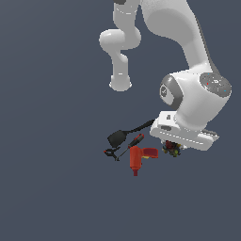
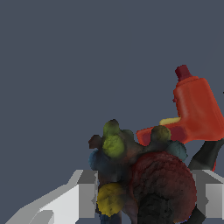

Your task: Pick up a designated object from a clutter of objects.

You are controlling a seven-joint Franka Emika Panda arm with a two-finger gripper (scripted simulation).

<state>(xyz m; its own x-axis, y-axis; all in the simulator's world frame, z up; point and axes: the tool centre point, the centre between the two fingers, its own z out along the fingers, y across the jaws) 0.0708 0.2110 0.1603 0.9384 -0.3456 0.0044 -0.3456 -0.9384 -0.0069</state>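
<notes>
the big white arm (image 1: 188, 61) comes in from the top of the exterior view, bends at the elbow and drops its wrist straight down over the exterior view's right end of the heap. its flat white hand (image 1: 184, 132) sits low over the dark grey counter (image 1: 56, 188), hiding most of what is under it.

next down in size, the red drill (image 1: 137, 159) lies on its side in the middle of the heap, chuck pointing toward the bottom of the exterior view. the black spatula (image 1: 123, 134) lies just above it, its handle running toward the hand. the red-handled screwdriver (image 1: 135, 140) lies between them, and a small black tool (image 1: 111, 153) sits at the exterior view's left edge of the heap.

last of all, the lump (image 2: 135, 175), dark with yellow, green, blue and deep red bits, sits right under the hand, just beside the drill. in the wrist view the fingers (image 2: 87, 194) stand spread on either side of it, pads at its flanks or very near; whether they are truly gripping it, i cannot tell.
</notes>
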